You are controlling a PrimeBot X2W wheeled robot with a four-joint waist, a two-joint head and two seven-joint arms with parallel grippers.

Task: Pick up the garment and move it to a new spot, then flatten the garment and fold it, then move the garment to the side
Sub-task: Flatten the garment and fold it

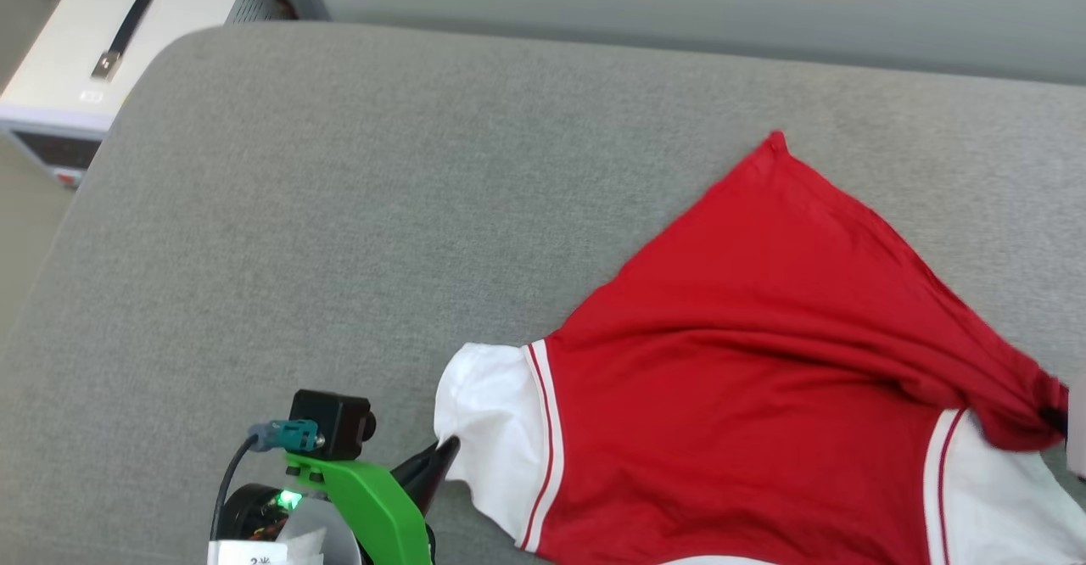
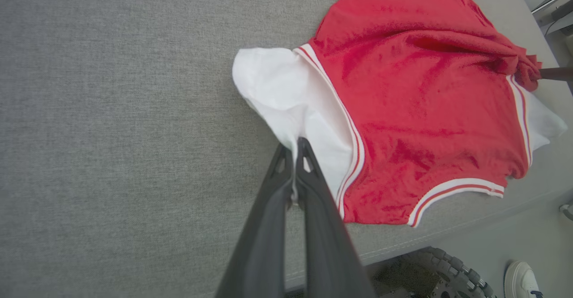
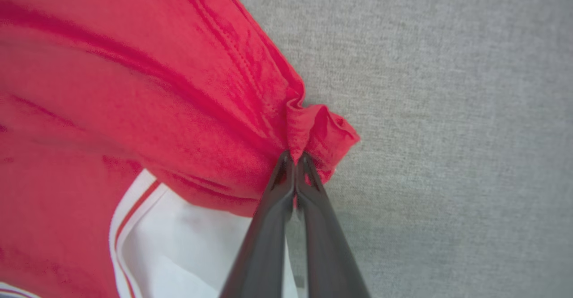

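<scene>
Plain red for the body of the garment (image 1: 764,336), white for its short sleeves, thin red-and-white stripes along the sleeve seams. Light grey, finely speckled weave on the cushion (image 1: 339,209) below. Dark grey, almost black, slightly glossy on the left pincer (image 2: 295,143) and the right pincer (image 3: 295,155) alike. Bright green on the bracket (image 1: 373,497) at the left wrist, teal on the plug (image 1: 288,435) beside it, black on the camera block (image 1: 335,421). White on the box (image 1: 85,47) past the far left corner of the cushion, with a black handle (image 1: 127,26).
</scene>
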